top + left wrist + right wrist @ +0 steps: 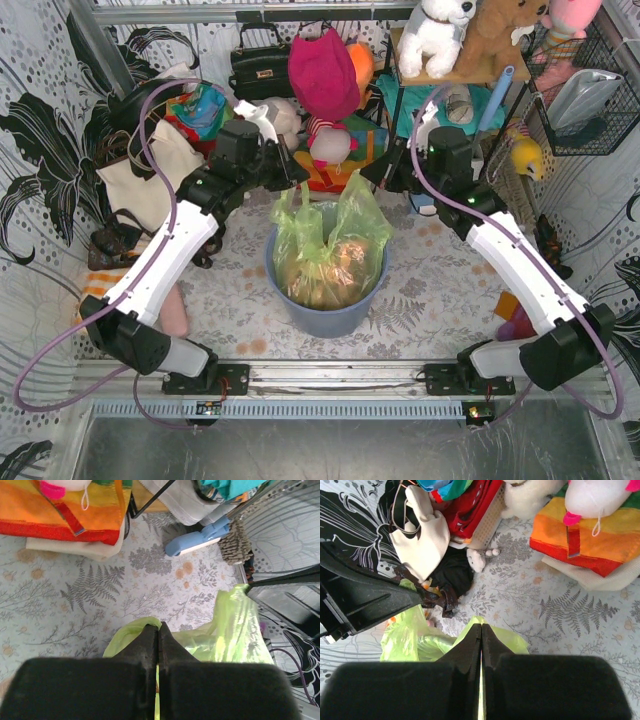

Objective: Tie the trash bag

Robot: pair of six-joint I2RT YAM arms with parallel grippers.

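Observation:
The trash bag (330,250), thin light-green plastic with brown paper showing through, stands in the blue-grey bin (325,312) at the table's middle. Two flaps of its mouth are pulled upward. My left gripper (296,178) is shut on the left flap. In the left wrist view the jaws (158,626) are closed with green plastic (235,630) pinched at the tips. My right gripper (372,180) is shut on the right flap. In the right wrist view the jaws (481,626) are closed on green plastic (407,635).
A cream tote bag (150,170) sits at the left. Stuffed toys and a rainbow cushion (65,510) crowd the back. A shelf rack (450,60) and a wire basket (590,90) stand at the right. A blue brush (197,537) lies behind the bin.

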